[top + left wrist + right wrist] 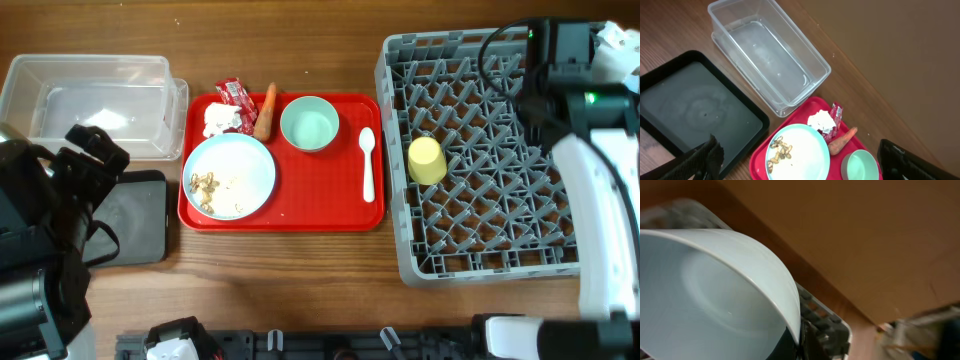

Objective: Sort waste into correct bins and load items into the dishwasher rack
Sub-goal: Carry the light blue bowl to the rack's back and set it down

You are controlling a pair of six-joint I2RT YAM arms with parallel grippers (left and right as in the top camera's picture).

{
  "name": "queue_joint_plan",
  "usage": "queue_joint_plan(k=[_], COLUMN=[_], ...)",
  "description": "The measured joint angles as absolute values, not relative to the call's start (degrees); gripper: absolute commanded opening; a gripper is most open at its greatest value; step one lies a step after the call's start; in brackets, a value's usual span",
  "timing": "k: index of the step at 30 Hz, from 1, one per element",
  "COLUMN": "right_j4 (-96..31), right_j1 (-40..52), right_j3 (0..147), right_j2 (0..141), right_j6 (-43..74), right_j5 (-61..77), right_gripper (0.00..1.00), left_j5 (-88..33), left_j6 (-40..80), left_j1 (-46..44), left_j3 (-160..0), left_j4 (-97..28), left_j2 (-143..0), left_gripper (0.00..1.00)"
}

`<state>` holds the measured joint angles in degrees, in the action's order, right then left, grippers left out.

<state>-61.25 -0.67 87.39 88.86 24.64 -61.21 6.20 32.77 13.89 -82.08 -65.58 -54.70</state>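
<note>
Currently the right gripper (796, 349) is pinched on the rim of the pale blue bowl (715, 295). Only a dark sliver of its fingers shows under that rim, at the bottom edge of the right wrist view, so I cannot confirm how deep the bite is. The bowl spreads to the left of and above those fingers, and a corner of the dishwasher rack (826, 326) lies just behind and beside them. The principal risk, in my judgement, is that an edge pinch on a smooth, glossy dish slips or pivots during lowering and drops it onto the pegs. The second risk is that the rim meets a peg top instead of a gap, which could lever the bowl out of the grip or leave it flat across the grid. The yellow cup (427, 160) sits among the pegs well apart from the fingers, so I rate contact there unlikely. The bowl appears plain and deep with a faint inner ring and no soil noted, but the view is blurred and fine detail is uncertain. The left gripper (800, 147) stands wide and empty, with the black tray (690, 110) under one finger and the plate (230, 175) bearing crumbs (205, 185) off to one side.
</note>
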Motion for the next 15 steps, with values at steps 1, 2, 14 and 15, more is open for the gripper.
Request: queue_joint_plan(k=[1,2,14,15], right_j4=[-60.49,-59.4,-49.32,-48.93], right_j1=[-1.8,-2.61,-3.25,-2.48], right_j3=[87.09,86.78,86.37,86.37], right_j2=[91.44,93.69,107.72,108.25], right_j6=[24.64,24.62,16.1,15.92], right_j5=[-62.33,-63.31,-66.48,-66.48], right_gripper=[0.04,0.04,0.04,0.04], left_j5=[6.2,6.2,6.2,6.2], left_j6=[32.8,32.91,32.93,32.95], left_j1=[13.89,13.89,13.89,13.89], left_j3=[-82.08,-82.08,-82.08,-82.08], left_j4=[-65.58,-65.6,-65.6,-65.58], left_j2=[-54.7,-54.7,-54.7,-54.7], left_gripper=[1.0,1.0,1.0,1.0])
